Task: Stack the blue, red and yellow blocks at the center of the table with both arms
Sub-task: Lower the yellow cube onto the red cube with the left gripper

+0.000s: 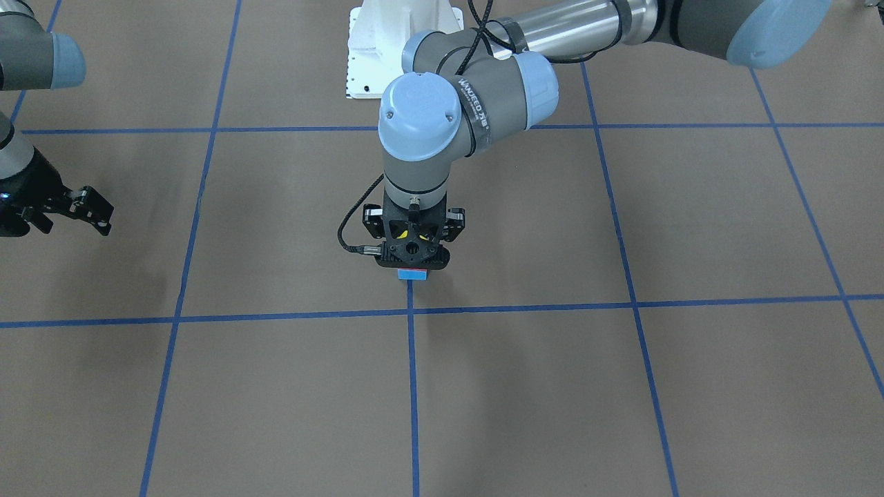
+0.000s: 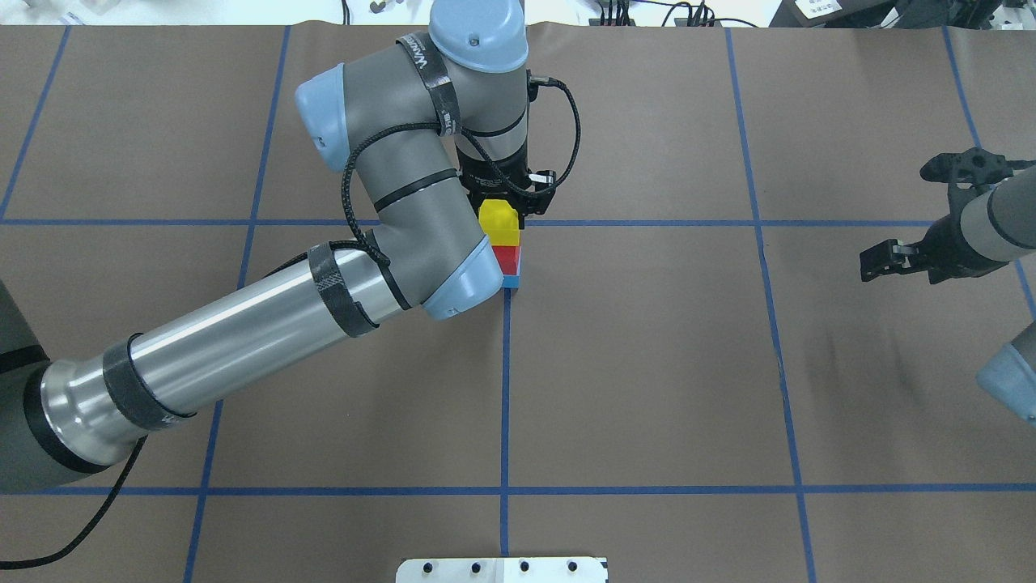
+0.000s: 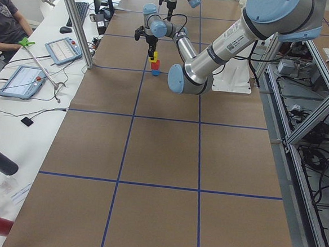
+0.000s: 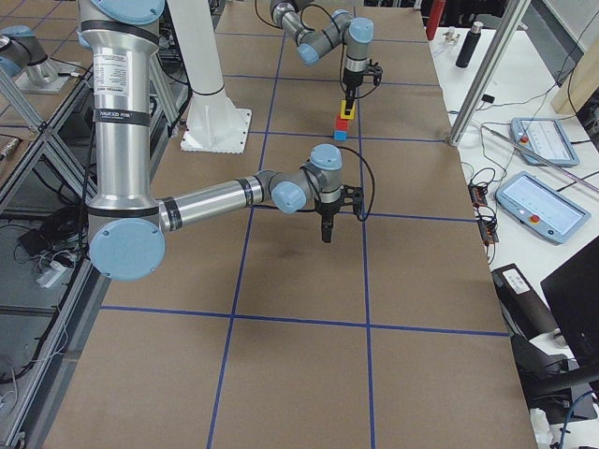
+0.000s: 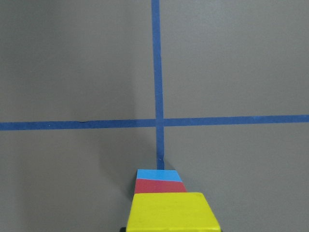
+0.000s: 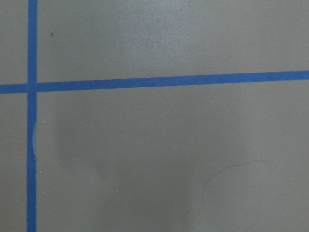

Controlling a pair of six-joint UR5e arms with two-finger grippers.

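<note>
Three blocks stand as a tower beside the tape crossing at the middle of the table (image 2: 647, 364). The blue block (image 2: 511, 282) is at the bottom, the red block (image 2: 507, 259) in the middle and the yellow block (image 2: 498, 227) on top. My left gripper (image 2: 503, 209) points straight down over the tower, shut on the yellow block (image 5: 171, 212). From the front only the blue block (image 1: 413, 275) shows under the wrist. My right gripper (image 2: 906, 274) hangs open and holds nothing, far off toward the table's right end.
The white pedestal (image 1: 400, 48) stands at the robot's edge of the table. A side bench with tablets (image 3: 59, 51) and a seated person (image 3: 2, 16) runs along the operators' side. The left arm's long tube (image 2: 243, 324) slants across the table's left half.
</note>
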